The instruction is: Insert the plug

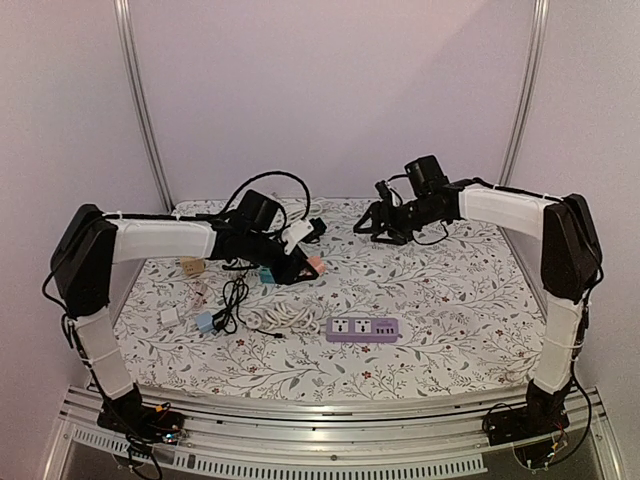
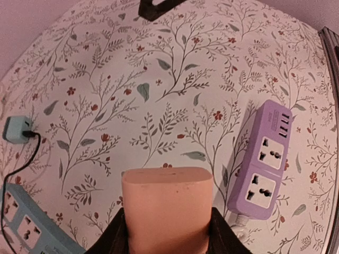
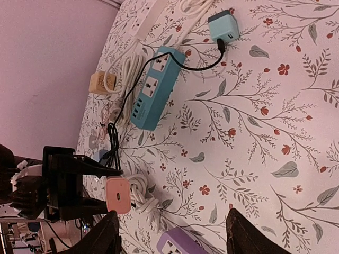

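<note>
- Plug, a salmon-pink block, is pinched at its sides by the left gripper. It appears to be held off the cloth, left of centre on the table. Its prongs do not show in any view.
- Step in hand, as a judgement: the pick looks done and the carry to the right gripper is under way. The plug is well apart from any outlet.
- The purple strip is the likeliest target. It lies flat to the right of the plug in the left wrist view, with two sockets facing up and small ports at its far end.
- The next move calls for bringing the plug and the right gripper together, closing the right gripper on the plug, then letting go with the left. The strip is loose and may slide or tip under a later push.
- The right gripper hangs over the table just right of centre with its fingers spread and nothing between them. It is free to take the plug.
- A teal strip, a teal adapter with a black lead, and a white cord coil lie around the left arm's side.
- The surface is a pale floral cloth covering the table.
- The room has plain pale walls, with metal posts at the back corners.
</note>
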Robot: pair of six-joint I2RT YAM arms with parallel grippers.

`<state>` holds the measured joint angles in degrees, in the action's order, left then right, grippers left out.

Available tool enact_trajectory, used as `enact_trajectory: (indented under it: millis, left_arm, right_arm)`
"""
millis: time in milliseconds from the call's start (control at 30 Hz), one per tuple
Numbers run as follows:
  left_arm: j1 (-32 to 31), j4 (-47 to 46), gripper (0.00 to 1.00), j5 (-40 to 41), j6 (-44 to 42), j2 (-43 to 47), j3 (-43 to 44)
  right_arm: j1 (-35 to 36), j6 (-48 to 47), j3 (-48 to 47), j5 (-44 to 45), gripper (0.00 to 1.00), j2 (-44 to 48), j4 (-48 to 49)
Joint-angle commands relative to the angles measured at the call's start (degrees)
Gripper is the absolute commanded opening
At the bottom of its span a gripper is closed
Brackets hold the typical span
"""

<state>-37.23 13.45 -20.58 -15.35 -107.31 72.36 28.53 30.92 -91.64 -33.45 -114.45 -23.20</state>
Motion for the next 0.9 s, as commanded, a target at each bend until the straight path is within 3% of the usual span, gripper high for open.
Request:
enact_trajectory:
  millis: [0,100,233,533,767,867]
  left_arm:
    - [-5.4,-12.5,0.00,-0.1,-2.5,5.2,-3.0]
    - [-6.8,-15.5,0.00,1.0,-2.2,6.1,-3.5]
    - [-9.5,-19.5,0.00,2.6,-2.1,7.5,-4.8]
    - [-12.6,-28.0,0.00,9.5,-3.5,9.0,-8.1]
    - [-13.7,-28.9,0.00,9.9,-4.2,9.0,-8.3]
    - [-14.1,-28.9,0.00,10.0,-4.5,9.3,-8.4]
  right_arm:
    - [3.8,-8.6,2.3,-4.0,0.69,10.4,-4.0]
    - [5.2,-10.4,4.8,-6.3,0.75,13.1,-4.4]
    - [6.4,-9.0,7.5,-4.4,0.75,15.7,-3.6]
    - [7.6,-5.4,11.9,-1.9,0.67,16.0,-1.2]
    - [8.0,-4.8,12.2,-2.7,0.55,14.0,1.0]
    - [7.9,-4.4,11.9,-3.7,0.43,12.5,1.3]
